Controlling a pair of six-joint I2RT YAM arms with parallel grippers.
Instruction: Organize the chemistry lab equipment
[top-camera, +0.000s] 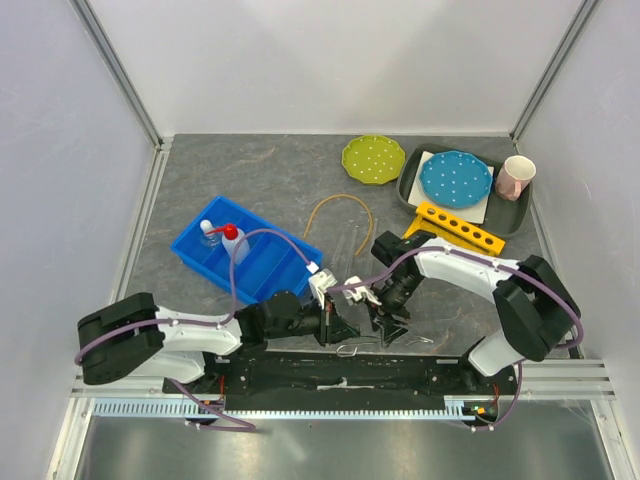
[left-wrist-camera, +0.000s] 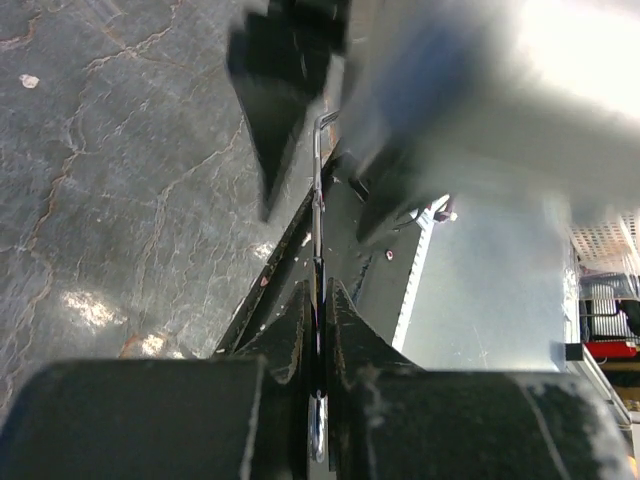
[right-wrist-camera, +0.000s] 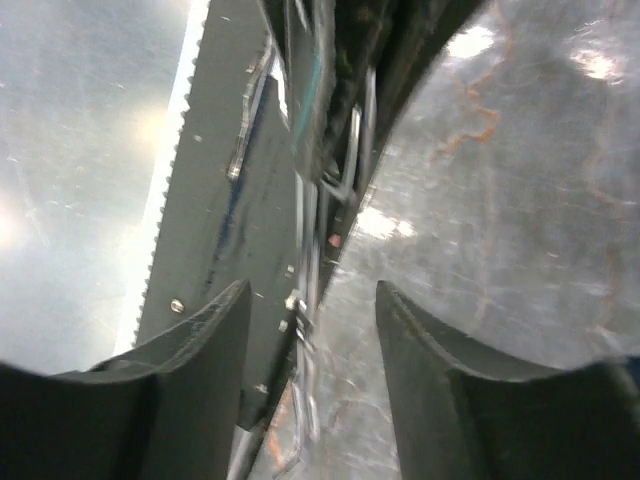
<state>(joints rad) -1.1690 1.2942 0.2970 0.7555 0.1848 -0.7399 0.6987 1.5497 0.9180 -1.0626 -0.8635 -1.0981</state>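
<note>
- Left end effector: jaws pinched tight on the metal wire tongs, at the near edge of the tabletop.
- Right end effector: jaws parted, the tongs' wire between them but not clamped.
- Farther out, the squeeze bottle and tiny flask stand in the blue bin.
- The tan rubber tube lies beyond.

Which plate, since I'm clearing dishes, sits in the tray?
The blue dotted plate, inside the dark tray; the green plate lies on the tabletop.
</note>
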